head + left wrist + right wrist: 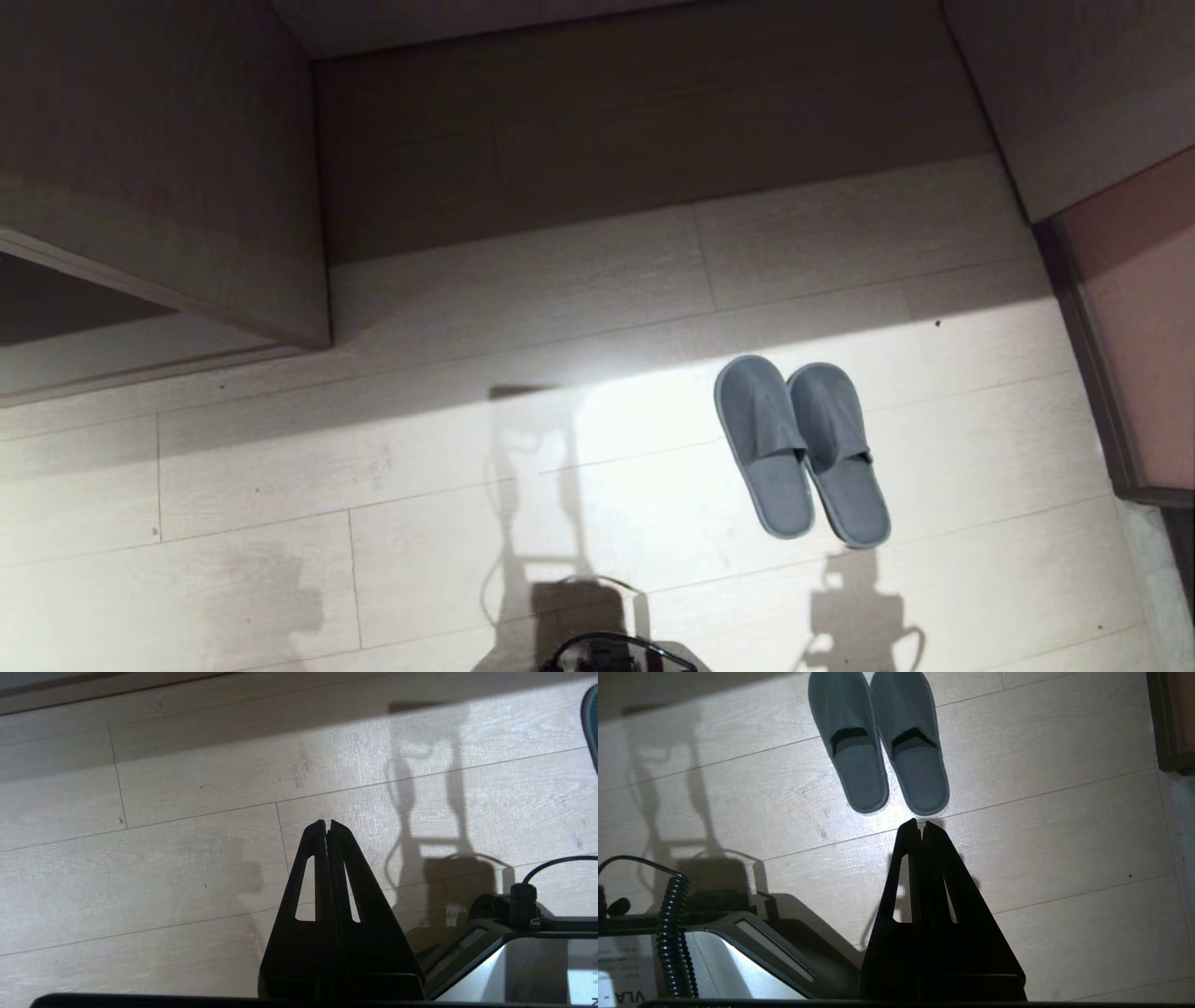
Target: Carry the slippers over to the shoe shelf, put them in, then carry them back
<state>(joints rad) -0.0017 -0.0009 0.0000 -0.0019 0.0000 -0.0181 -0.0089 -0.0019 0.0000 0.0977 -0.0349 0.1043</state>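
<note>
Task looks barely started, nothing moved yet as far as I can judge.

Wood-plank floor (373,485) takes up most of the head view, lit in a bright patch with the robot's shadow across it. Grey-brown built-in unit (159,159) sits at the far left, with a low opening (75,299) under it; another panel (1074,93) at far right. Between them is a recessed darker strip (644,131) at floor level. Can't tell from here which opening is the shoe shelf, so not calling it.

The slippers (801,448) lie on the floor, side by side and touching, toes pointing toward the recess, right of centre, well apart from the unit on the left. Not held, not in any cubby.

Right gripper (922,823) hangs just short of the slipper heels, not touching; jaws clenched, empty. Left gripper (326,823) hangs over bare floor, jaws clenched too, holding nothing. Neither arm shows in the head view.

Left to do, by my read: next to nothing. Keep the jaws off the pair, leave it on the floor and draw back.
</note>
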